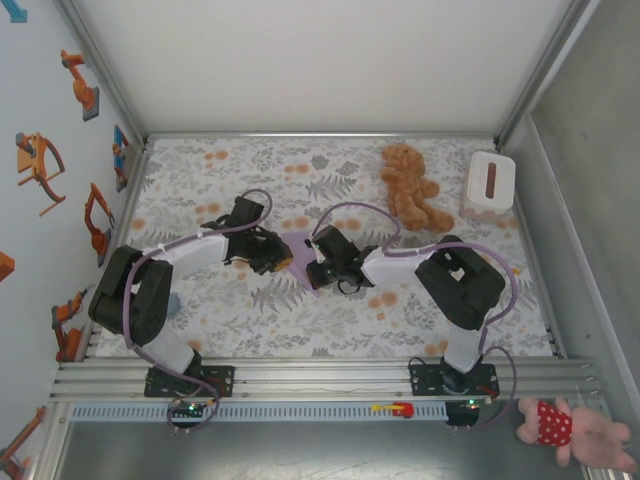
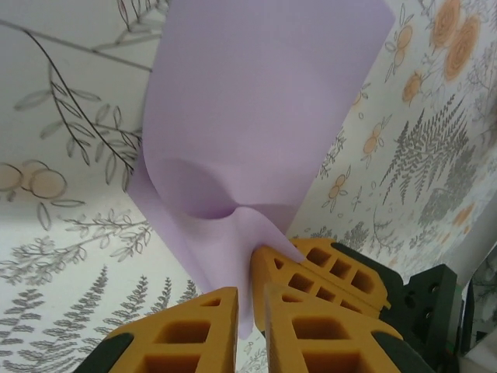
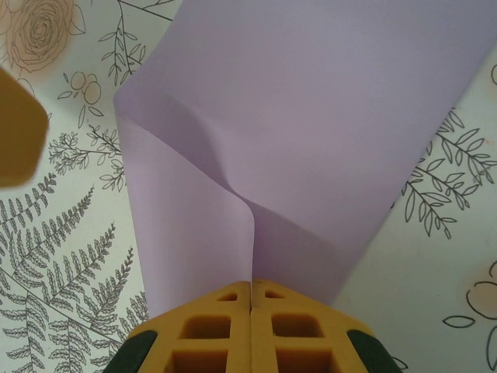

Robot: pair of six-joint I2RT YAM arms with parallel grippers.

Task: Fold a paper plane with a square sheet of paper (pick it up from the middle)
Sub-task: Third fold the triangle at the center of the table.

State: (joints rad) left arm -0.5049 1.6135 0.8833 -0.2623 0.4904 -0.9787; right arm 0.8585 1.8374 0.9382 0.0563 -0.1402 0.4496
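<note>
Right end effector (image 3: 250, 289) pinches sheet (image 3: 311, 116); left end effector (image 1: 280, 258) alongside.

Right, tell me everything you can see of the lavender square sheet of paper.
The lavender square sheet of paper is thin, plain and matte, bent into soft curves with no sharp crease. It sits over the middle of the floral cloth. The right gripper pinches it where a fold gathers; the left gripper is alongside, slightly open.

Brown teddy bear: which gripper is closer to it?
Right. The right gripper sits below-left of the brown teddy bear; the left gripper is farther left, across the purple paper.
</note>
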